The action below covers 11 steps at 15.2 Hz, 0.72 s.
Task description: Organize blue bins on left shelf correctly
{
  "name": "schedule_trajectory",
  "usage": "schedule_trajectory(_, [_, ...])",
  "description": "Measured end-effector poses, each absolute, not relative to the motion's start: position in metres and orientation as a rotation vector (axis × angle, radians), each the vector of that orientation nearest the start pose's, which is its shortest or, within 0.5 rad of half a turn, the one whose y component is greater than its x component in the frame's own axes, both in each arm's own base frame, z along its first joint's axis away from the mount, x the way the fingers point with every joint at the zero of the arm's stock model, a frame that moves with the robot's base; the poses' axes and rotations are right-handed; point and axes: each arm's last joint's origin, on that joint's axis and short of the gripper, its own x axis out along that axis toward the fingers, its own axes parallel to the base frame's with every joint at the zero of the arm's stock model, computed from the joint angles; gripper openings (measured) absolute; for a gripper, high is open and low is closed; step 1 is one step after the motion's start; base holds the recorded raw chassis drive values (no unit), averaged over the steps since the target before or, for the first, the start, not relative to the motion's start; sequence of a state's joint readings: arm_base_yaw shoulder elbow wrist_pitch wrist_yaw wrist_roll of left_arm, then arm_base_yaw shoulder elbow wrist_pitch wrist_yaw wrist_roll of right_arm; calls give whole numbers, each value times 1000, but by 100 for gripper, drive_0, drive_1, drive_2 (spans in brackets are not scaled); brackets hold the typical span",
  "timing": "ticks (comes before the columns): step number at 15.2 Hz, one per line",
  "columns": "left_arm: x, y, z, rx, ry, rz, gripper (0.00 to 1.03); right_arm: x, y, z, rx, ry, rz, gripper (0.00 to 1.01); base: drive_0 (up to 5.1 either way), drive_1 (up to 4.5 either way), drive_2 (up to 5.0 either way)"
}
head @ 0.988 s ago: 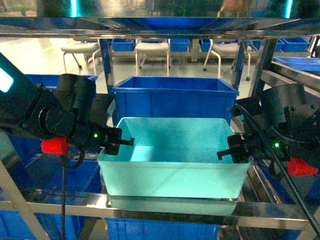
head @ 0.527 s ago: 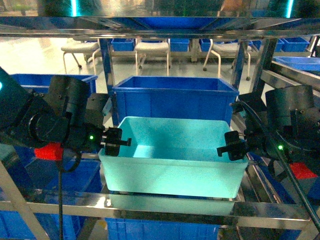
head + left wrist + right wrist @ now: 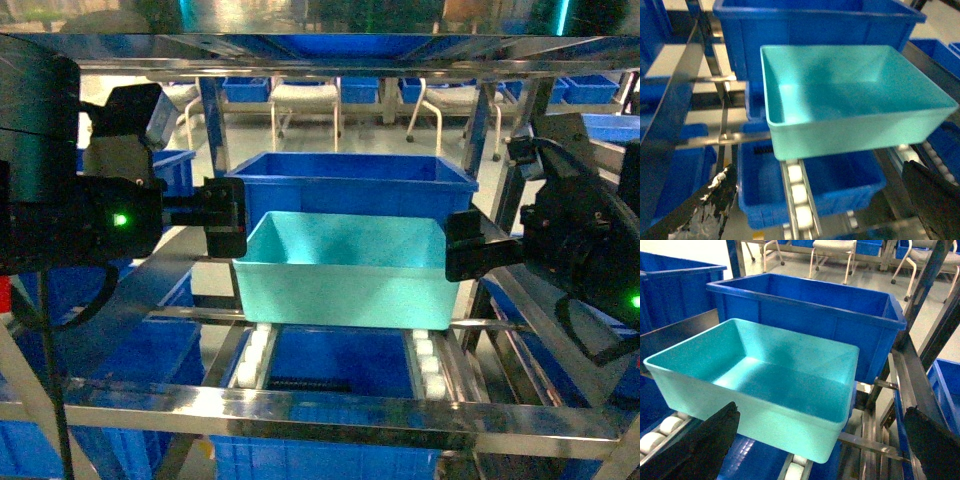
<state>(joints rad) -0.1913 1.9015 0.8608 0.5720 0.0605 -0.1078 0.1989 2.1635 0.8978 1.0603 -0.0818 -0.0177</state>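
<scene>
The front rail of the left shelf [image 3: 330, 410] at six o'clock now has bare white rollers [image 3: 250, 358] behind it, because the turquoise bin [image 3: 345, 270] that sat at that front edge a second ago has slid back along the tracks. It now rests near the dark blue crate [image 3: 350, 185] at twelve o'clock. The left gripper [image 3: 222, 215] at nine and the right gripper [image 3: 465, 245] at three both stand released with jaws spread, apparently clear of the bin's end walls, so I judge this push nearly finished.
</scene>
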Motion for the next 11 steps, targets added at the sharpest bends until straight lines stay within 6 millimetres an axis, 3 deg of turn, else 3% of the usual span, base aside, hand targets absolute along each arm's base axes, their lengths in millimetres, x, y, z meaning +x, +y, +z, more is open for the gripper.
schedule_trajectory(3, [301, -70, 161, -95, 593, -202, 98, 348, 79, 105, 3, 217, 282, 98, 0, 0, 0])
schedule_trajectory(5, [296, -71, 172, -100, 545, -208, 98, 348, 79, 105, 12, 222, 279, 98, 0, 0, 0])
schedule_trajectory(6, [297, -69, 158, -52, 335, -109, 87, 347, 80, 106, 8, 164, 229, 94, 0, 0, 0])
schedule_trajectory(7, [276, -57, 140, -9, 257, -29, 74, 333, 73, 106, 0, 97, 100, 81, 0, 0, 0])
schedule_trajectory(8, [255, -45, 138, -6, 172, -3, 61, 312, 60, 102, -16, 127, 22, 68, 0, 0, 0])
schedule_trajectory(9, [246, -35, 162, -24, 8, 20, 47, 292, 47, 108, -18, 136, -1, 54, 0, 0, 0])
schedule_trajectory(10, [234, -32, 174, -26, -49, 4, 32, 276, 39, 119, -11, 108, -6, 39, 0, 0, 0])
schedule_trajectory(11, [220, -28, 162, -15, 14, -11, 18, 262, 33, 124, -8, 99, -5, 26, 0, 0, 0])
